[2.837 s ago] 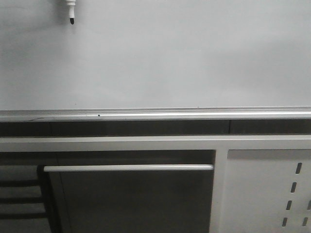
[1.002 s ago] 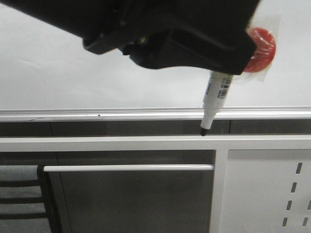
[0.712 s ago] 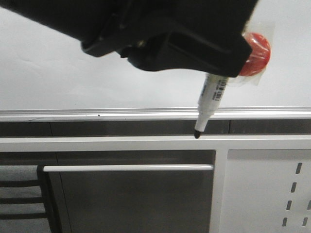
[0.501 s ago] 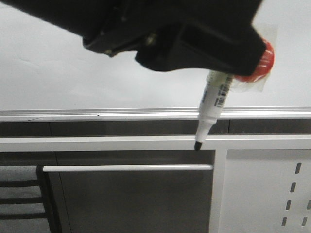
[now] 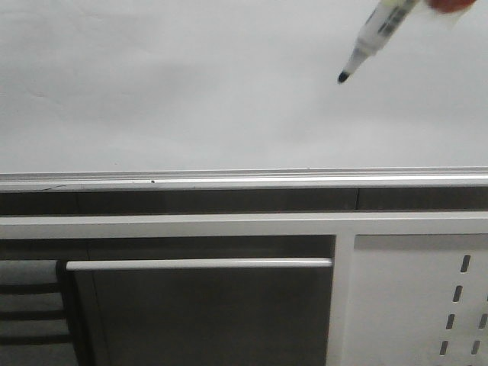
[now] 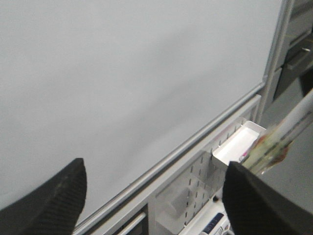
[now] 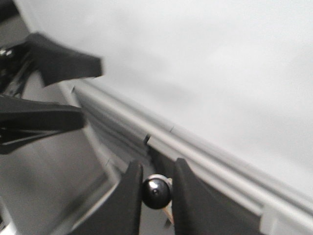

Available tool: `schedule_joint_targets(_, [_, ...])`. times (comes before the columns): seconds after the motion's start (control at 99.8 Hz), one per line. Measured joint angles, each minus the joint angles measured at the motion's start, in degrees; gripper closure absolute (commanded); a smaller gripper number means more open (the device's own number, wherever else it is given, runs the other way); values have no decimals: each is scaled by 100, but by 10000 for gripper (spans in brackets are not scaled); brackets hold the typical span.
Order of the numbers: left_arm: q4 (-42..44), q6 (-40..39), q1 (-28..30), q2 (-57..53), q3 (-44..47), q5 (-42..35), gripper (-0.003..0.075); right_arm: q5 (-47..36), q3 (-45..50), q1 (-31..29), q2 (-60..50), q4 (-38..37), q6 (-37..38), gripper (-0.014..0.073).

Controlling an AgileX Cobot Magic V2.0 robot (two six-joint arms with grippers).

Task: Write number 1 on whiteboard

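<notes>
The whiteboard point(image 5: 191, 84) fills the upper front view, plain and pale grey; no number 1 stroke shows on it. A white marker point(image 5: 377, 34) with a black tip point(image 5: 343, 76) slants in from the top right, with its tip in front of the board. My right gripper point(image 7: 156, 188) is shut on the marker's round black end point(image 7: 156, 192); it is outside the front view. My left gripper point(image 6: 154, 205) is wide open and empty, facing the board point(image 6: 122, 73). The marker's barrel point(image 6: 286, 134) shows beside its right finger.
A silver rail point(image 5: 229, 181) runs along the board's lower edge. Below it are a bar handle point(image 5: 198, 264) and a white panel with slanted slots point(image 5: 412, 297). A small white tray point(image 6: 239, 147) hangs on that panel. A dark chair point(image 5: 30, 313) stands at the lower left.
My left gripper has moved out of the front view. The marker's tip has moved from the rail below the board up and right, in front of the board.
</notes>
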Motion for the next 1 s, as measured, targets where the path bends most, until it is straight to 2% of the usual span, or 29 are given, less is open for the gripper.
schedule_joint_targets(0.19, [-175, 0, 0, -425, 115, -300, 422, -924, 397, 0, -654, 92, 4, 653])
schedule_joint_targets(0.301, [-316, 0, 0, -530, 117, -412, 552, -1211, 424, 0, -671, 137, -41, 653])
schedule_joint_targets(0.451, [-547, 0, 0, -634, 117, -795, 742, -1467, 436, 0, -671, 467, -490, 653])
schedule_joint_targets(0.581, [-612, 0, 0, -735, 117, -1221, 741, -1470, 436, 0, -551, 1011, -1127, 653])
schedule_joint_targets(0.842, [-649, 0, 0, -1008, 127, -1739, 741, -1297, 436, 0, -62, 2833, -3384, 652])
schedule_joint_targets(1.002, [-674, 0, 0, -1046, 139, -1941, 741, -1270, 436, 114, 331, 3603, -4319, 652])
